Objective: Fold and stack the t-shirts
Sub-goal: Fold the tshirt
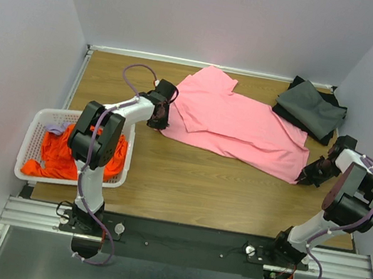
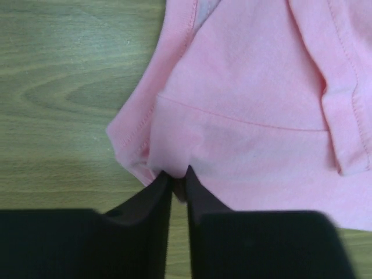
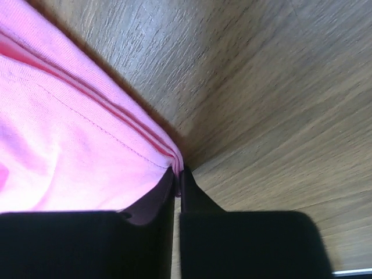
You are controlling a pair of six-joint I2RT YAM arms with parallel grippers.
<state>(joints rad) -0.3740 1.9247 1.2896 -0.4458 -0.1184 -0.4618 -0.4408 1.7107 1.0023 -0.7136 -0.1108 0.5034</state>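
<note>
Looking down from above, the pink t-shirt (image 1: 239, 127) lies spread across the middle of the wooden surface (image 1: 200, 185), with one part already lapped over itself toward the far side. The left tool (image 1: 159, 114) sits at the shirt's left edge and the right tool (image 1: 308, 177) at its near right corner. Dark grey t-shirts (image 1: 311, 107) lie piled at the far right. An orange t-shirt (image 1: 60, 157) waits in the white basket (image 1: 29, 148) on the left.

At the left wrist, the tool's jaws are pressed nearly together, pinching a puckered bit of pink hem at the shirt's corner. The bite looks shallow, right at the stitched edge.

At the right wrist, the jaws are likewise pressed together, nipping the folded double hem where it meets bare wood.

Judging by this, the step is to lay the held edge down straight on the table and let go. To do it well, keep both corners down at the table until you release them. Keep the cloth between them gently taut so it does not sag or drag the layer beneath. With such thin grips, move slowly, since a tug could pull the hem free.
</note>
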